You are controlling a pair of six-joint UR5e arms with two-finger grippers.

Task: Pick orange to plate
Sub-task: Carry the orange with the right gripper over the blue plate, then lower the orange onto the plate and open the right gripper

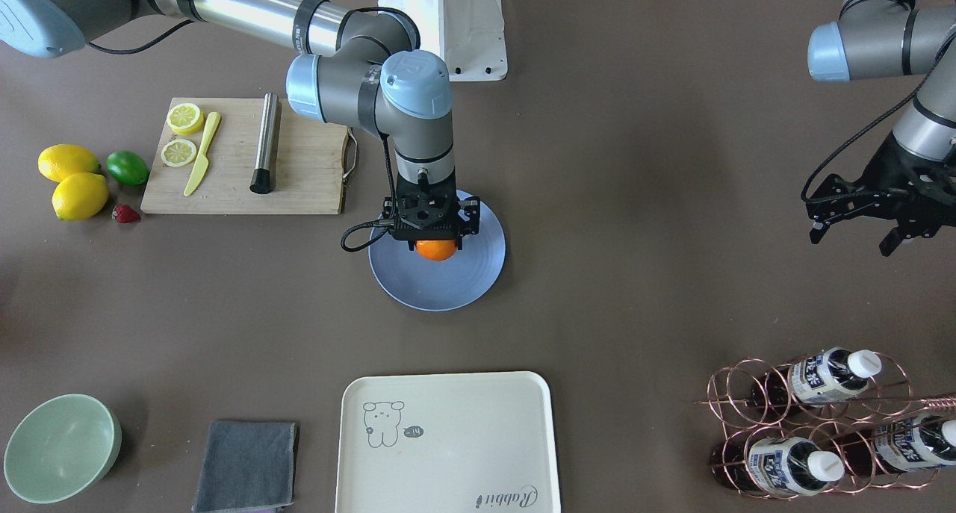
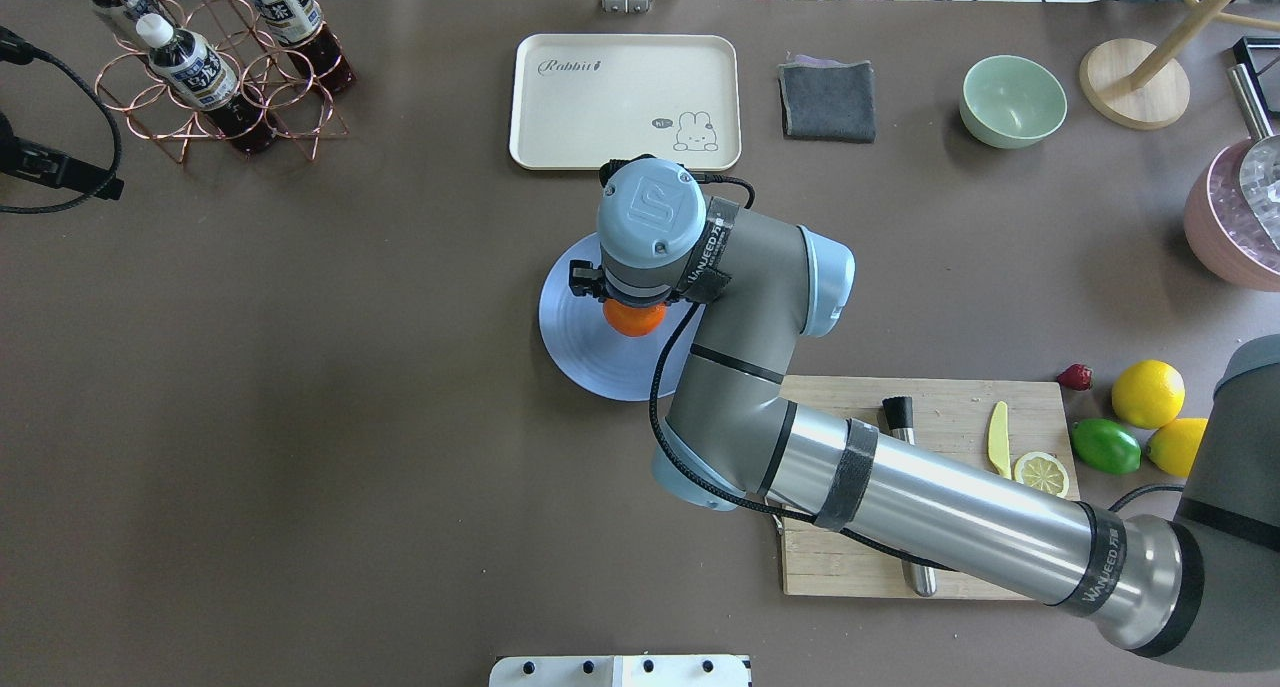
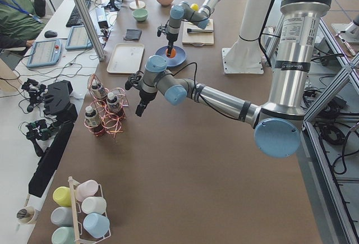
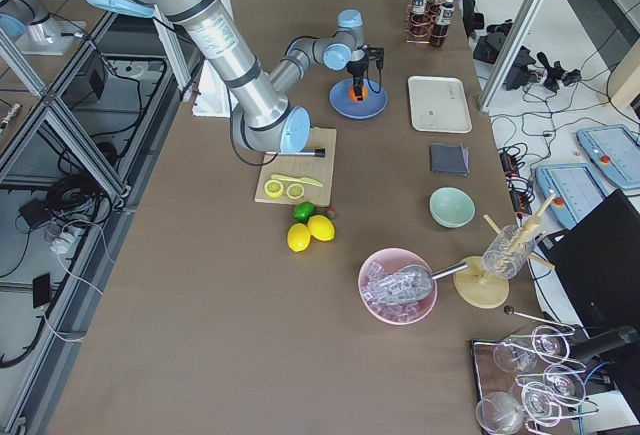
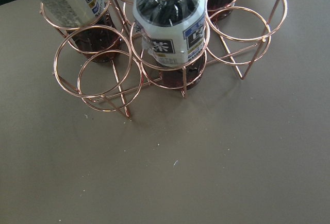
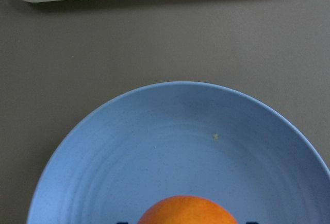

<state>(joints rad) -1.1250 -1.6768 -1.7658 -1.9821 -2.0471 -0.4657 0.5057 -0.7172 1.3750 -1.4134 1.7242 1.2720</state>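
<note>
The orange (image 1: 436, 250) sits between the fingers of my right gripper (image 1: 436, 237), which is shut on it and points straight down over the blue-lavender plate (image 1: 448, 285). In the overhead view the orange (image 2: 634, 319) shows just under the wrist, above the plate (image 2: 580, 352). The right wrist view has the orange (image 6: 188, 211) at its bottom edge, with the plate (image 6: 170, 141) filling the view below it. I cannot tell whether the fruit touches the plate. My left gripper (image 1: 855, 237) hangs open and empty far off, near the bottle rack.
A wooden cutting board (image 1: 239, 169) with lemon slices, a yellow knife and a metal cylinder lies beside the plate. Two lemons (image 1: 75, 184), a lime (image 1: 127, 167) and a strawberry lie past it. A cream tray (image 1: 448, 438), grey cloth (image 1: 246, 464), mint bowl (image 1: 60, 446) and copper bottle rack (image 1: 814, 423) line the far side.
</note>
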